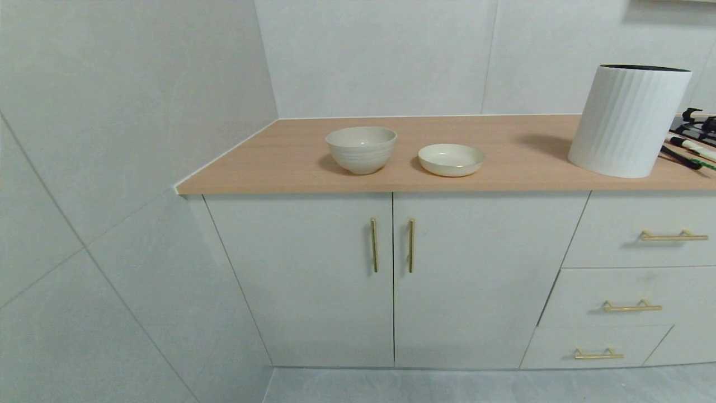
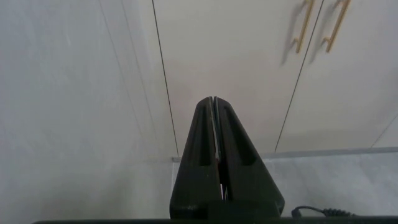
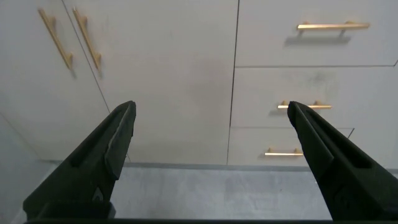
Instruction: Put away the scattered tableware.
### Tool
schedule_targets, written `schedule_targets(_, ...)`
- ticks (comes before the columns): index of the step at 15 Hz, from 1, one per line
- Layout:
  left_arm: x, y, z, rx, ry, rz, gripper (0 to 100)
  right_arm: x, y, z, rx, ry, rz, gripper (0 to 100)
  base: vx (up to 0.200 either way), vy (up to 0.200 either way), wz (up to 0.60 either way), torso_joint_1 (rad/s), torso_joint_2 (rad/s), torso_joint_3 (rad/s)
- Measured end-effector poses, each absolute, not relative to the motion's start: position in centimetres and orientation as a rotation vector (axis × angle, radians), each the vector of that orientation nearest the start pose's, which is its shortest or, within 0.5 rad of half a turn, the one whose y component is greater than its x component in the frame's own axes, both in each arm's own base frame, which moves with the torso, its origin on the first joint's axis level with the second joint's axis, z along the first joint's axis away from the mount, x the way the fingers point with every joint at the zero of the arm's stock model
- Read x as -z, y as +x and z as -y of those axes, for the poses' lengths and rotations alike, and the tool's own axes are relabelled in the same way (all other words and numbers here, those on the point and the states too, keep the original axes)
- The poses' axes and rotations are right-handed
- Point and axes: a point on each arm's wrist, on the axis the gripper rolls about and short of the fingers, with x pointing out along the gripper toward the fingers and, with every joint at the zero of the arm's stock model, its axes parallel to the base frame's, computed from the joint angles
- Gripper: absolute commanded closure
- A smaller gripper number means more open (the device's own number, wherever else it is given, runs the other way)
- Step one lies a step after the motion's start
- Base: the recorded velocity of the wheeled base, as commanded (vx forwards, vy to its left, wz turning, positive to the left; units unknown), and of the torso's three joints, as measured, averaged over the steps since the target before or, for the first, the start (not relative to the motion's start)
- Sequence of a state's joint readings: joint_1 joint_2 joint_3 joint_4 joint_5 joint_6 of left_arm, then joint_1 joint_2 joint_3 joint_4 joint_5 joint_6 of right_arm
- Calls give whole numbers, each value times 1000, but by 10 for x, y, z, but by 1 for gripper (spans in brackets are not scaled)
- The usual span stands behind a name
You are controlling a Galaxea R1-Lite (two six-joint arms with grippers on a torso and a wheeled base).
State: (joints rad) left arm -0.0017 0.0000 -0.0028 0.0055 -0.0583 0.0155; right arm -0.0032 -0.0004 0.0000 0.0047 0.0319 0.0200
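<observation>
- Deep cream ribbed bowl and shallow cream dish were parked side by side, not touching, near the wooden countertop's front edge.
- Left gripper was pinched together, right gripper spread wide, both faced at white cabinet doors.

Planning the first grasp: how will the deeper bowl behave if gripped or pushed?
The deeper bowl looks glazed: probably rigid, breakable and slippery at the rim. Its base narrows under a wide rim, so a high push might tip it.
</observation>
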Motion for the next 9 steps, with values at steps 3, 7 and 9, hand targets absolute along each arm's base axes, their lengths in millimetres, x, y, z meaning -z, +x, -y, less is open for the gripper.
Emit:
schedule_targets(3,-76,-23,1,60,15,-1,100,-75,-23,-1,-29,20,-5,0,0,0,0,-116,448,333)
schedule_targets(7,-76,-23,1,60,15,-1,100,-75,-23,-1,-28,20,-4,0,0,0,0,-51,282,211)
schedule_targets(9,-76,-23,1,60,15,-1,100,-75,-23,-1,-29,20,-4,0,0,0,0,-9,35,21)
